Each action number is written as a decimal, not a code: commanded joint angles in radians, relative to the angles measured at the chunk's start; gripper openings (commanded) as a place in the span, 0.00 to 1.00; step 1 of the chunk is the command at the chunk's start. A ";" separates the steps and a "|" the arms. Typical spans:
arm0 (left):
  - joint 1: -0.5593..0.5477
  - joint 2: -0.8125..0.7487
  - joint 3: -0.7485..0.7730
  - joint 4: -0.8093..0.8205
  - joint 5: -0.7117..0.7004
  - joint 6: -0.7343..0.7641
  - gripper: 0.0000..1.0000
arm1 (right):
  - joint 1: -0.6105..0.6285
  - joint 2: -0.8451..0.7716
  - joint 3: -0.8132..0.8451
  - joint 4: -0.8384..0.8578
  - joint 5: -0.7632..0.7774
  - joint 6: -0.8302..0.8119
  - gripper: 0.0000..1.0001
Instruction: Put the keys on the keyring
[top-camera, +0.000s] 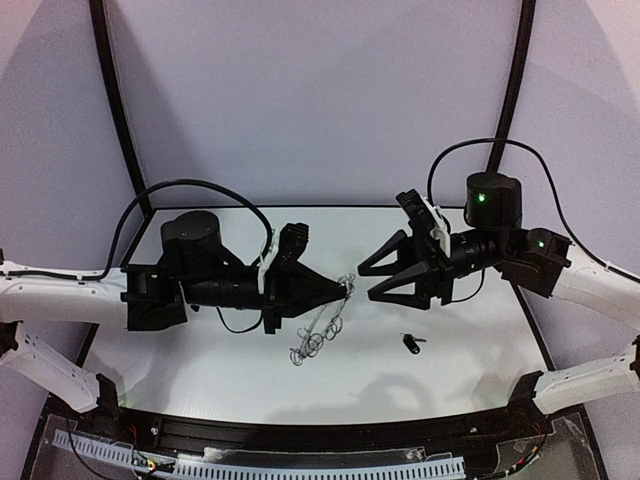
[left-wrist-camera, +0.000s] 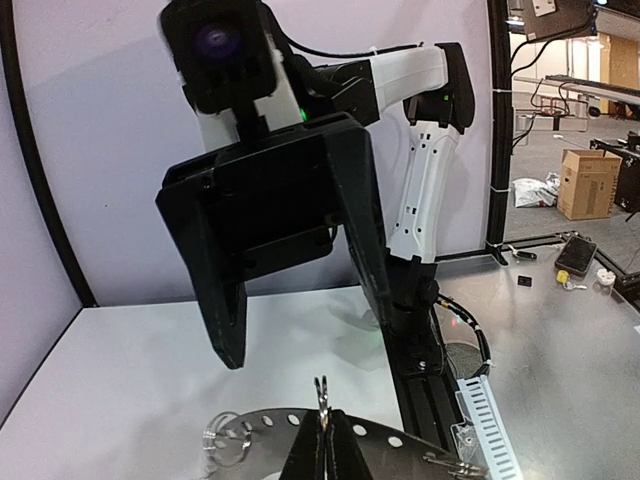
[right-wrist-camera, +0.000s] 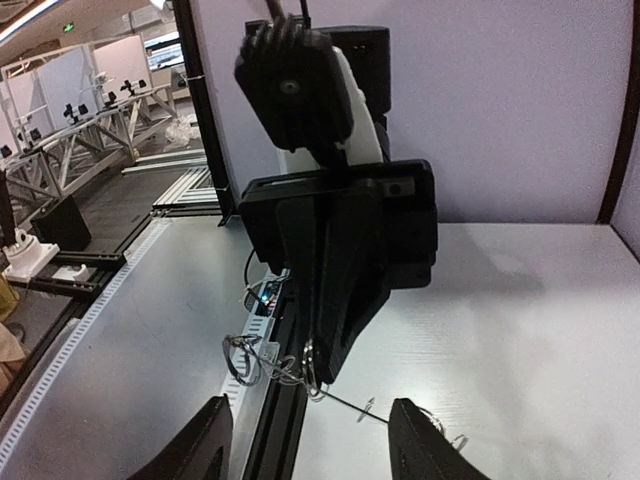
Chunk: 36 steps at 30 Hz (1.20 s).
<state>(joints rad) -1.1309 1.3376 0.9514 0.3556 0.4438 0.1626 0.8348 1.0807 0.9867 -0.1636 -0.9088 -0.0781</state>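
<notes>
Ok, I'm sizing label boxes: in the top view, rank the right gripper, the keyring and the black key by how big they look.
1. right gripper, open, clearly largest
2. keyring, held by the shut left gripper; it looks thin here
3. black key, clearly smallest

top external: high behind the arm bases, looking down on the whole desk (top-camera: 200, 375); far.
left wrist: behind the left hand (left-wrist-camera: 325, 450), facing the right hand (left-wrist-camera: 300, 325); close.
right wrist: the mirror of it.
shared: both hands, with the keyring (left-wrist-camera: 262, 428) at the left fingertips.
</notes>
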 joint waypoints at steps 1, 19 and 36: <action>-0.002 -0.038 -0.026 0.076 -0.024 -0.018 0.01 | 0.032 0.017 0.027 0.039 0.022 -0.043 0.46; -0.001 -0.018 -0.033 0.116 -0.046 -0.044 0.01 | 0.066 0.068 0.037 0.074 0.046 -0.019 0.22; -0.001 -0.024 -0.043 0.104 -0.056 -0.070 0.11 | 0.088 0.055 0.045 0.037 0.116 -0.078 0.00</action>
<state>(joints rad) -1.1305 1.3373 0.9236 0.4272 0.4059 0.0974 0.8979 1.1475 1.0023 -0.1022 -0.8330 -0.1175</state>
